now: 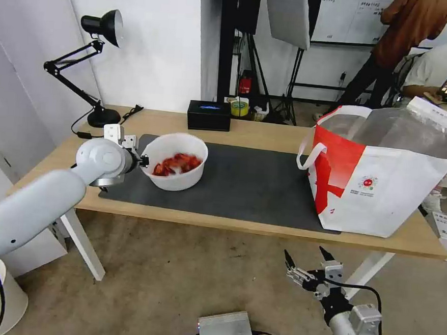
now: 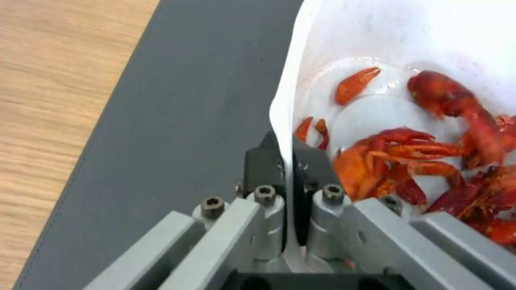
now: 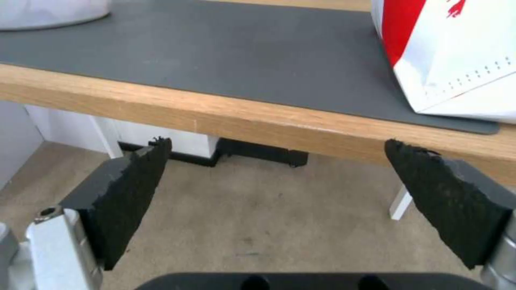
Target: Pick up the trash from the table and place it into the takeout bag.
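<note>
White round bowl (image 1: pixel 177 160) of red crayfish shells (image 2: pixel 408 161) on the left part of the dark grey mat (image 1: pixel 242 184), well apart from the takeout bag (image 1: pixel 386 174) standing open at the mat's right end. Left gripper (image 2: pixel 285 161) clamped on the bowl's near wall — one finger (image 2: pixel 262 165) outside, the other inside, thin white rim pinched between. Wall looks thin and pliable, bowing where pinched; probably light, but a one-sided pinch likely to let the bowl tilt and spill loose shells. Inside surface wet-looking and smooth, so likely slippery; a deep bite on the rim judged the safest hold, kept level in the carry. Right gripper (image 1: pixel 306 262) low, below the table (image 1: pixel 266 135) edge in front of the bag, pads (image 3: pixel 134 189) spread wide, holding nothing. Mat flat and bare between bowl and bag, a clean path across. Bag's mouth wide, foil lining showing, handles flopped outward; sides soft, may give if nudged. Black rectangular box (image 1: pixel 209 115) at the table's back edge, desk lamp (image 1: pixel 95 66) at the far left corner, both clear of the route. The bowl sits on the mat.
</note>
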{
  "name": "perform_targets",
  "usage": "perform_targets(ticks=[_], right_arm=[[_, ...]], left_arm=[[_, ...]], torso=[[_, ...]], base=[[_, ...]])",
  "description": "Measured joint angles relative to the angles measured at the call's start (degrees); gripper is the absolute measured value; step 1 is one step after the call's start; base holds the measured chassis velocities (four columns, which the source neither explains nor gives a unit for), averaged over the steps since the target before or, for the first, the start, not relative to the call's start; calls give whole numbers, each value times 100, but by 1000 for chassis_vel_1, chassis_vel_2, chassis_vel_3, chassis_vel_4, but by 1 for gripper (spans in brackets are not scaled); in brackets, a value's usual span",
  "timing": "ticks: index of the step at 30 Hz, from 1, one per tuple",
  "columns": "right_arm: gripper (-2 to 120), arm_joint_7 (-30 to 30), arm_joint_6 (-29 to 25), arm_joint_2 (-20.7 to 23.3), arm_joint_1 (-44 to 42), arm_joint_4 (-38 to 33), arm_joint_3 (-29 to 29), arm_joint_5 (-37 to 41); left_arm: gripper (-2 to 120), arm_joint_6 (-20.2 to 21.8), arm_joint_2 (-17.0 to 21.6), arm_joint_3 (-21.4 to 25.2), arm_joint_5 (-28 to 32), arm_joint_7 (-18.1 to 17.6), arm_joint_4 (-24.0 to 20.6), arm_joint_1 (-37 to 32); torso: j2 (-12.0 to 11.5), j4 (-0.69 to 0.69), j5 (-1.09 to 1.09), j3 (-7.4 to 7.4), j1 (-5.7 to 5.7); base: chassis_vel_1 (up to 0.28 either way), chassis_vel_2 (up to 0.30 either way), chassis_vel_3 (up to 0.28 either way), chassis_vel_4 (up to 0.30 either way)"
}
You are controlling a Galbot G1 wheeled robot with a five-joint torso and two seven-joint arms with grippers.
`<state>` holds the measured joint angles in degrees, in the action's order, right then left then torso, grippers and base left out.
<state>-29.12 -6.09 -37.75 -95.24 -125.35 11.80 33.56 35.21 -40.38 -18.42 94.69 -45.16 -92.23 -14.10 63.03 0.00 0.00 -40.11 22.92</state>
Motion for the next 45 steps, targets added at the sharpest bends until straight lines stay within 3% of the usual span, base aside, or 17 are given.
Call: perform_targets(ticks=[17,30,45], right_arm=[[100,0,0,0,0,0,0,0],[100,0,0,0,0,0,0,0],[100,0,0,0,0,0,0,0]], left_arm=[[0,-18,168,7,317,-218,-307,228],[0,-36,474,-77,971,-412,-670,774],[0,-56,191,-153,1376,-642,-991,1059]], torso=[[0,0,0,0,0],[0,1,0,0,0],[0,0,1,0,0]], base=[[0,0,0,0],[0,0,0,0],[0,0,0,0]])
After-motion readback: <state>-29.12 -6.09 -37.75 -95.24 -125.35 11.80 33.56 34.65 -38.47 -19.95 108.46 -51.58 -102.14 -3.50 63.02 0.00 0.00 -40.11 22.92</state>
